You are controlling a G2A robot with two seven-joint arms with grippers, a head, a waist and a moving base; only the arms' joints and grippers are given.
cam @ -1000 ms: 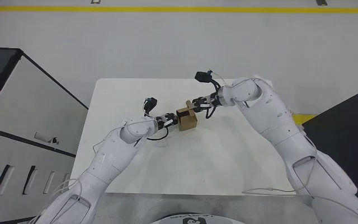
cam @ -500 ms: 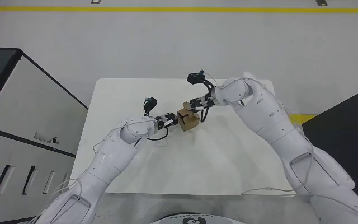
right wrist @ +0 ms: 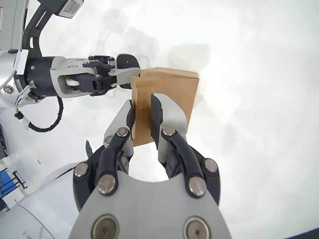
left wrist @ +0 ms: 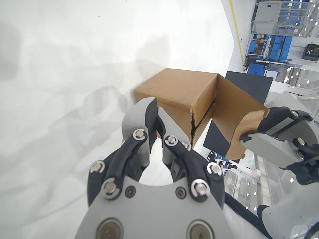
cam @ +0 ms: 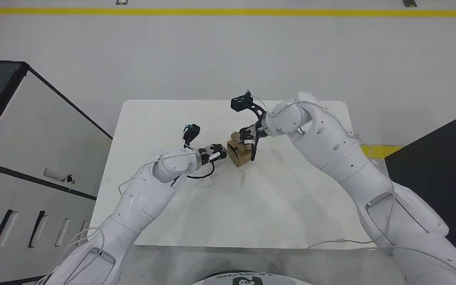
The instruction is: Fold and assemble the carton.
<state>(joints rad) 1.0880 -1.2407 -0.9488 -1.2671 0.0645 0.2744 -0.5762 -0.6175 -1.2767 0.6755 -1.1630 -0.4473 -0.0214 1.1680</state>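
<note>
Left gripper (left wrist: pixel 156 128) and right gripper (right wrist: pixel 142 118) face each other, the left shut, the right part shut.

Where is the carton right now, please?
In the top view, the carton is near the middle of the table, between the left gripper and the right gripper.

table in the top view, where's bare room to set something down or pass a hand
Widest free patch: the near half of the table, bordered by the carton, the left arm and the right arm. Another lies at the far left corner, beyond the left arm. Crowded at the carton, where left pincer and right pincer both are.
</note>
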